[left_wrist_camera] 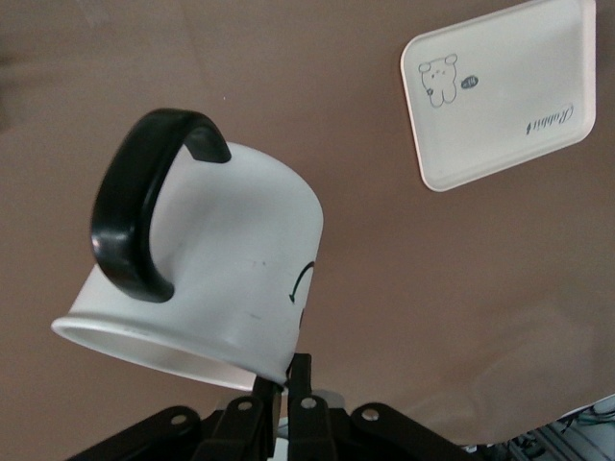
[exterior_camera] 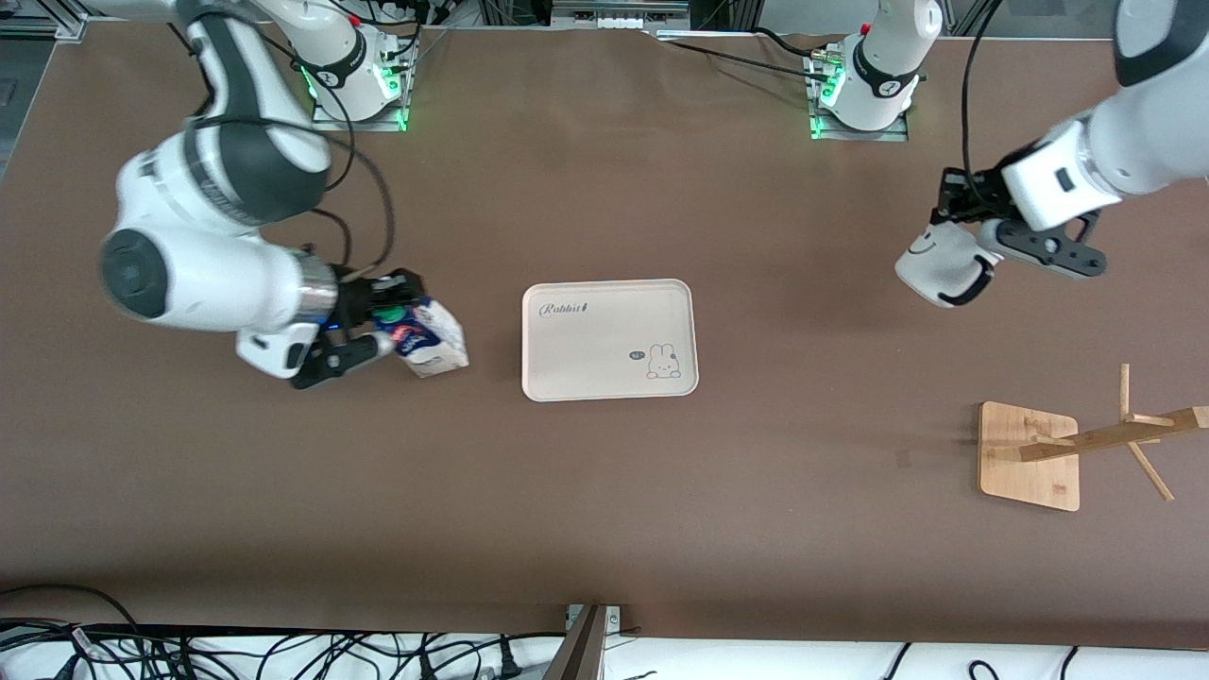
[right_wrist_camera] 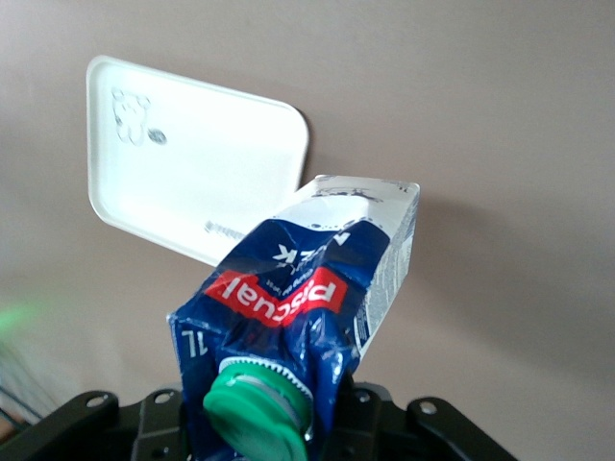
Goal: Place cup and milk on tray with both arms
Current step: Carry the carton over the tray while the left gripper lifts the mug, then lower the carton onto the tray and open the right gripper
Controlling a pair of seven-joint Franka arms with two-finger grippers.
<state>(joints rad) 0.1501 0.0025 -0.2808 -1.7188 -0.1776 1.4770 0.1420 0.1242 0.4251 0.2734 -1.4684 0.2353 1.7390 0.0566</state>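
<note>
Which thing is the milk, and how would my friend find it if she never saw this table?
Start at the cream tray in the middle of the brown table, then go toward the right arm's end. There the right pincer holds the milk, a small tilted carton. It is the only dark blue and white thing, with red lettering and a round green cap; the cup in the left pincer is white.

"Rabbit" on tray (exterior_camera: 609, 340), "Pascual", "1L" on milk (right_wrist_camera: 307, 307)

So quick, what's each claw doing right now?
Left gripper: closed on the cup, in the air.
Right gripper: closed on the milk, beside the tray.
</note>
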